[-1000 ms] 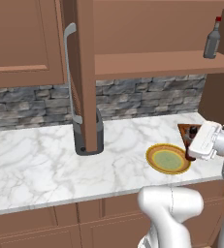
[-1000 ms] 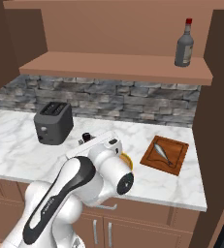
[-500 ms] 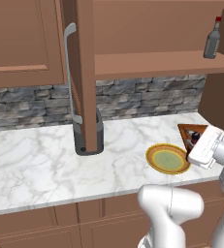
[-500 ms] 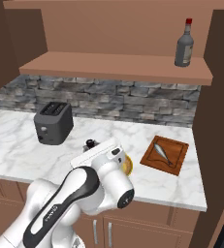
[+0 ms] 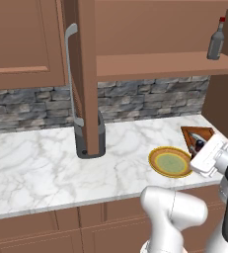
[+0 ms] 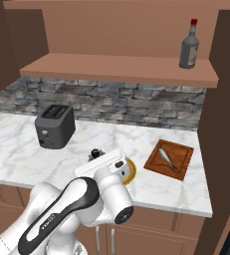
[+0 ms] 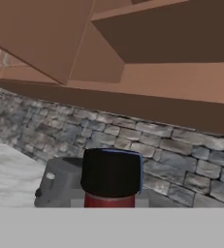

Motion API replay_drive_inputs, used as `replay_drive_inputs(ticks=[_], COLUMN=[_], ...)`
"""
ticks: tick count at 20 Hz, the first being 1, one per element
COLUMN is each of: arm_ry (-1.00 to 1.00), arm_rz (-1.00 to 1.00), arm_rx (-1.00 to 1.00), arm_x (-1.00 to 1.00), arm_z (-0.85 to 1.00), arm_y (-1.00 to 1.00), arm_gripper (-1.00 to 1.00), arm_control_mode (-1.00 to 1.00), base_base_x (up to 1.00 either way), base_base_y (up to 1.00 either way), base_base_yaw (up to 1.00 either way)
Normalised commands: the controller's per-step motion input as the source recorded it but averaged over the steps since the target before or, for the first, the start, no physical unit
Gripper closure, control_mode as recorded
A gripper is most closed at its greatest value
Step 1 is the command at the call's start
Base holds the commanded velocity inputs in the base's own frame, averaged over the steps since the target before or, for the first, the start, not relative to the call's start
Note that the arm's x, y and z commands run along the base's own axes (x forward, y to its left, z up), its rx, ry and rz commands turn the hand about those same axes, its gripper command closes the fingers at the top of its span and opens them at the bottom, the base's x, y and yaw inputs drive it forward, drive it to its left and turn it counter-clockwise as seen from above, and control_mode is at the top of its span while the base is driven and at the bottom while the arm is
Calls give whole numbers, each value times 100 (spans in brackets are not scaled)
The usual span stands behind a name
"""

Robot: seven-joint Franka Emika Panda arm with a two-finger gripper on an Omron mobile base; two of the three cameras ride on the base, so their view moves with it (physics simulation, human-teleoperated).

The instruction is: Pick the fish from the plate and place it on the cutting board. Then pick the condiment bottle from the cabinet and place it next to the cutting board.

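My gripper (image 5: 201,148) is shut on the condiment bottle (image 7: 111,178), a dark-red bottle whose black cap fills the lower middle of the hand view. The bottle's cap (image 6: 94,153) pokes up behind my white hand, which hovers low over the counter beside the plate (image 5: 171,162). The plate has a yellow-orange rim and shows bare. The fish (image 6: 166,156) lies on the reddish-brown cutting board (image 6: 182,162), to the right of the hand. The cutting board (image 5: 189,132) sits just behind my hand in the left base view. The cabinet (image 5: 86,74) stands with its door open above the counter.
A taller grey bottle with a red cap (image 6: 188,47) stands on the cabinet shelf at the right. A dark toaster (image 6: 55,127) sits on the marble counter by the stone backsplash. The open cabinet door (image 5: 83,99) hangs over the toaster.
My hand, still holding the bottle, has sunk a little toward the counter near the plate. Fish, board and plate have not moved.
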Motion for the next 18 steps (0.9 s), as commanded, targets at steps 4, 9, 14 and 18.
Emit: replay_drive_inputs(ticks=[4,9,14,18], arm_ry=[0,0,0,0], arm_rz=[-4,-3,0,0], arm_rx=[0,0,0,0], arm_x=[19,10,1,0], arm_z=[-10,-12,-5,0], arm_y=[-23,-32,-40,-38], arm_gripper=[100,100,100,100], arm_control_mode=[-100,-100,-100,-100], base_base_x=[0,0,0,0], base_base_y=[0,0,0,0], base_base_yaw=[0,0,0,0])
